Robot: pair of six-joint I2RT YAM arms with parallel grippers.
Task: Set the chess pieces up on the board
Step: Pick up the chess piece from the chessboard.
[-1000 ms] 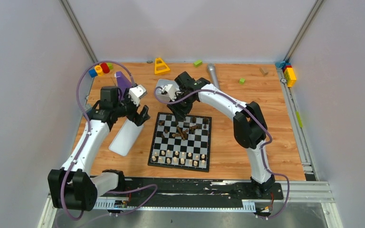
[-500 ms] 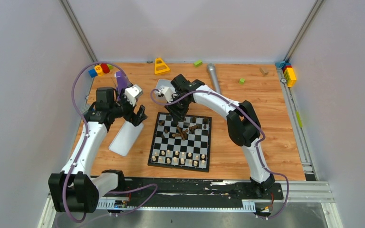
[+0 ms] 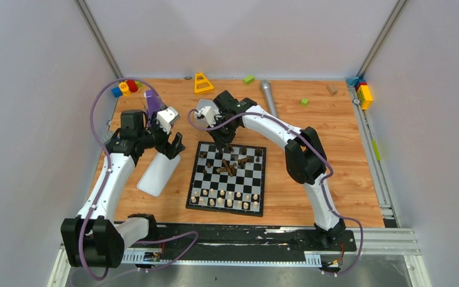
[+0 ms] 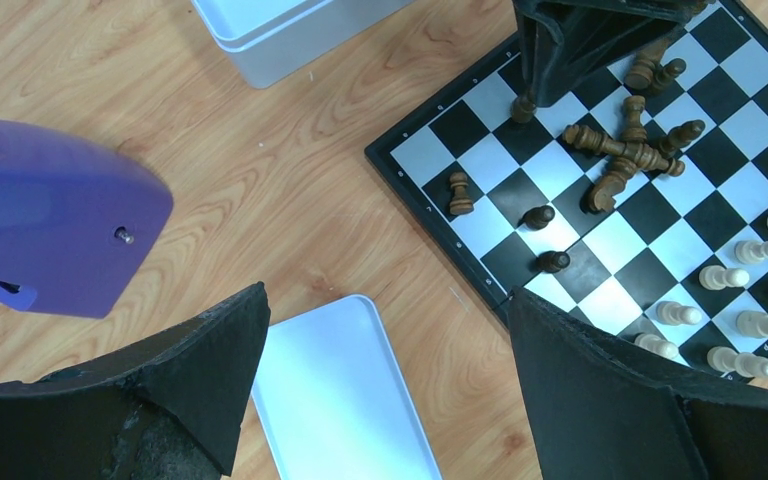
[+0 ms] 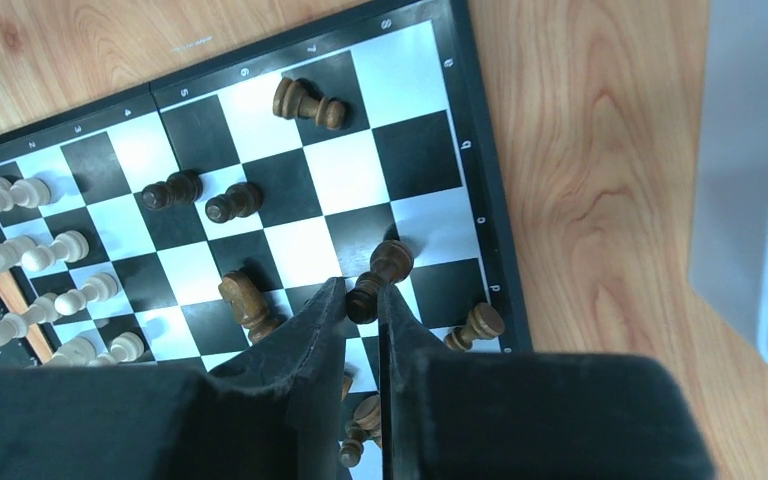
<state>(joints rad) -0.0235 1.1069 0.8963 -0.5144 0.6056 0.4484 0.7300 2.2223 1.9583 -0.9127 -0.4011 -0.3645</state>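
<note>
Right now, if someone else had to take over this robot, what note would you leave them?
Left hand: open, empty, hovering off the left side of the board.
Right hand: closed on a dark brown piece near the board's far edge.
Done: pale pieces stand in two rows on the near side.
Left: most dark pieces lie tumbled in a mid-board heap; they need standing along the far rows.

Overhead view, two wrist close-ups, board (image 3: pixel 215 182) shared
</note>
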